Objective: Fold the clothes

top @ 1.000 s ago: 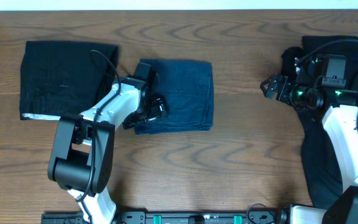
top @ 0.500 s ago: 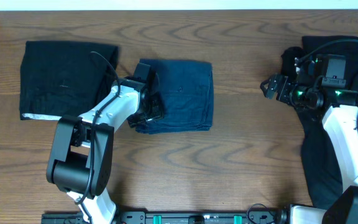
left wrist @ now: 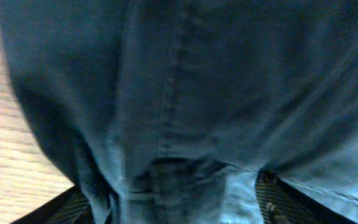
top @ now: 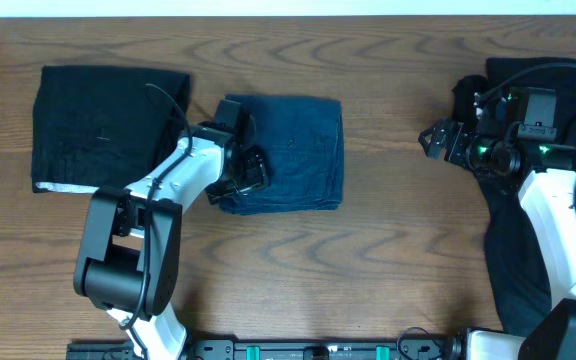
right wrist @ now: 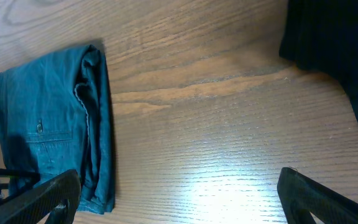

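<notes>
Wood table (top: 388, 250); blue jeans (top: 298, 150) folded square; left jaws open at edge; right jaws wide.

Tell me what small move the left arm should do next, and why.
Probably close the left hand on the jeans' edge. The jeans lie folded in a neat rectangle on the table, beside the black folded garment, and the hand sits at their left edge with denim bunched against it.

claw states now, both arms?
Left claw: open, at the edge of the folded blue jeans.
Right claw: open, holding nothing.
</notes>
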`<state>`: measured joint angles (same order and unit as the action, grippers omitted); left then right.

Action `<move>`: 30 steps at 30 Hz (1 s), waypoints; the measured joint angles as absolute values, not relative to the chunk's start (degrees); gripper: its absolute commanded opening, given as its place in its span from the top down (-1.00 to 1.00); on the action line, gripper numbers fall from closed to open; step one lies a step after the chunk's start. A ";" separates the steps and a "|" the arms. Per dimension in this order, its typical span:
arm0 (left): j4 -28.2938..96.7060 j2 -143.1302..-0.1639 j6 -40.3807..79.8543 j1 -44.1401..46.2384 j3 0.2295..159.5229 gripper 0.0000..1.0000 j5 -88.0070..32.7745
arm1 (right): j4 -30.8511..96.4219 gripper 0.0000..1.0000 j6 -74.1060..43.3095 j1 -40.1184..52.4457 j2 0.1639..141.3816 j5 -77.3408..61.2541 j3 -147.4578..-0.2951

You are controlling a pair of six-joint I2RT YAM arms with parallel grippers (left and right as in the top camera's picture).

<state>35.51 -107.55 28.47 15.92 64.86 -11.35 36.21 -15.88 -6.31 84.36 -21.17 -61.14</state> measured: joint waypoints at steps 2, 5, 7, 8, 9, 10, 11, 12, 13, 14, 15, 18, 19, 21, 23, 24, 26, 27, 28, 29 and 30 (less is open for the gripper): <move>35.51 -107.46 28.45 15.46 64.97 -0.66 -13.39 | 36.18 -0.99 -15.88 -6.31 84.38 -21.17 -61.14; 35.46 -107.42 28.42 14.94 65.01 -0.74 -15.44 | 36.21 -0.99 -15.88 -6.31 84.36 -21.17 -61.14; 35.42 -107.37 28.49 14.76 65.06 -0.74 -16.38 | 36.21 -0.98 -15.88 -6.31 84.36 -21.17 -61.14; 35.42 -107.37 28.47 14.72 65.06 -0.74 -16.62 | 36.18 -0.99 -15.88 -6.31 84.36 -21.17 -61.14; 35.42 -107.37 28.47 14.74 65.06 -0.74 -16.82 | 36.21 -0.98 -15.88 -6.31 84.38 -21.17 -61.14; 35.42 -107.37 28.47 14.79 65.06 -0.74 -16.99 | 36.21 -0.99 -15.88 -6.31 84.36 -21.17 -61.14; 35.42 -107.37 28.47 14.83 65.06 -0.74 -17.26 | 36.21 -0.99 -15.88 -6.31 84.36 -21.17 -61.14; 35.42 -107.37 28.47 14.92 65.06 -0.74 -17.41 | 36.21 -0.99 -15.88 -6.31 84.36 -21.17 -61.14; 35.42 -107.37 28.49 15.07 65.06 -0.74 -17.56 | 36.21 -0.99 -15.88 -6.31 84.36 -21.17 -61.14; 35.40 -107.37 28.49 15.25 65.06 -0.74 -17.72 | 36.21 -0.99 -15.88 -6.31 84.38 -21.17 -61.14; 35.40 -107.37 28.49 15.49 65.06 -0.74 -17.74 | 36.21 -0.99 -15.88 -6.31 84.36 -21.17 -61.14; 35.33 -107.37 28.77 16.05 65.06 -0.72 -17.21 | 36.21 -0.98 -15.88 -6.31 84.36 -21.17 -61.14; 35.31 -107.37 28.99 16.19 65.06 -0.70 -16.95 | 36.21 -0.99 -15.88 -6.31 84.36 -21.17 -61.14; 35.29 -107.37 29.74 16.38 65.06 -0.52 -16.27 | 36.21 -0.98 -15.88 -6.31 84.36 -21.17 -61.14; 35.27 -107.42 29.95 16.40 65.04 -0.42 -15.99 | 36.21 -0.99 -15.88 -6.31 84.36 -21.17 -61.14; 35.27 -107.44 30.11 16.40 65.04 -0.40 -15.90 | 36.18 -0.99 -15.88 -6.31 84.36 -21.17 -61.14; 35.22 -107.48 30.22 16.40 65.01 -0.37 -15.84 | 36.21 -0.99 -15.88 -6.31 84.38 -21.17 -61.14; 35.22 -107.48 30.22 16.40 64.99 -0.29 -15.84 | 36.21 -0.98 -15.88 -6.31 84.36 -21.17 -61.14; 35.22 -107.48 30.24 16.40 64.99 -0.22 -15.75 | 36.21 -0.98 -15.88 -6.31 84.38 -21.17 -61.14; 35.20 -107.48 30.37 16.40 64.95 -0.15 -15.70 | 36.21 -0.98 -15.88 -6.31 84.36 -21.17 -61.14; 35.18 -107.55 30.55 16.40 64.93 -0.11 -15.68 | 36.21 -0.99 -15.88 -6.31 84.36 -21.17 -61.14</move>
